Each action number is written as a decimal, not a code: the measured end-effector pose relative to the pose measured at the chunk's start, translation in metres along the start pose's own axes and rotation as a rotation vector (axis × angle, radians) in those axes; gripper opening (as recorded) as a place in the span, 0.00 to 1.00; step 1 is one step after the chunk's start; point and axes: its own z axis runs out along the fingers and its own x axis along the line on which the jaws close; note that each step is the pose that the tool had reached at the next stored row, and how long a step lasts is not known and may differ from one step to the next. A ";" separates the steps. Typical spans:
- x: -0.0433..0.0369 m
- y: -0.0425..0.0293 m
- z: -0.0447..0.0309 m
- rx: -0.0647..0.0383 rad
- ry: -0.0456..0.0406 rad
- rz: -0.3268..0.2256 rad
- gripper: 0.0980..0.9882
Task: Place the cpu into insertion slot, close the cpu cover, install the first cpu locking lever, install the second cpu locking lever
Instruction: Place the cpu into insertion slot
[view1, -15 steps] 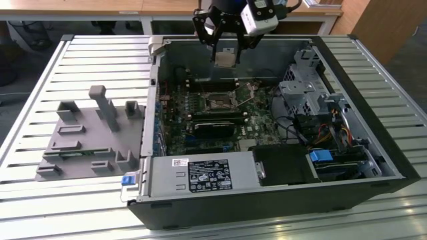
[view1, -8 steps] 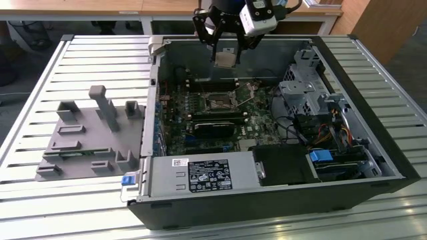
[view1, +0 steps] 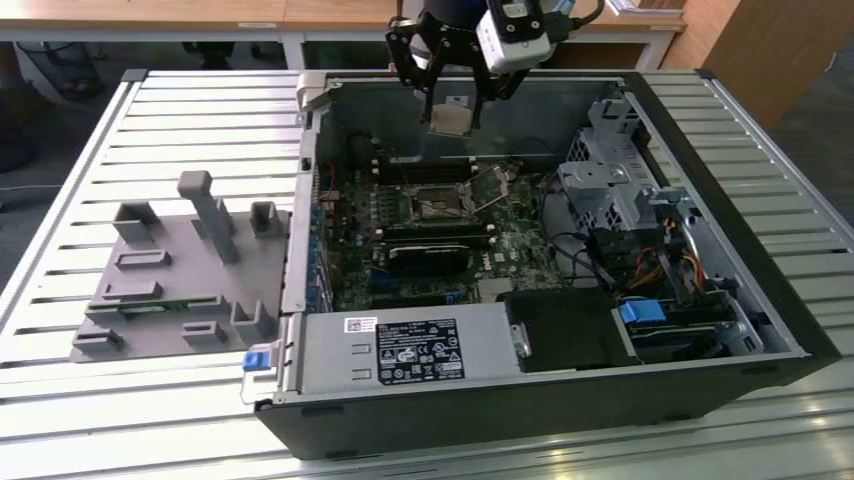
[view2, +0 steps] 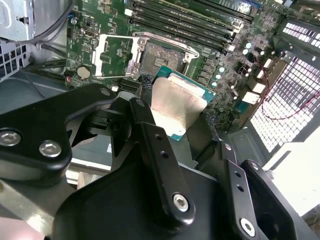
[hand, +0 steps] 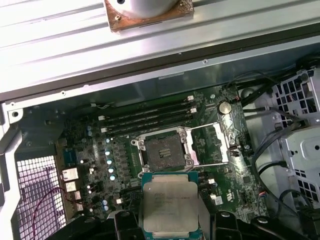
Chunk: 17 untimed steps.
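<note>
My gripper (view1: 454, 112) pinches the cpu (hand: 170, 202) by its edges, upper middle of the exterior view, kept flat to match the insertion slot (hand: 162, 151) lower down. The cpu cover (hand: 212, 145) lies swung open, so the slot is bare.

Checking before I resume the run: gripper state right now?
Gripper: shut on the cpu, held in the air above the board; the insertion slot is empty.
</note>
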 end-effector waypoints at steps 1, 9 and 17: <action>0.0000 0.0000 0.0001 0.000 -0.0004 0.004 0.48; 0.0000 -0.0001 0.0008 -0.001 -0.0032 0.035 0.48; 0.0000 -0.0001 0.0014 -0.001 -0.0057 0.063 0.48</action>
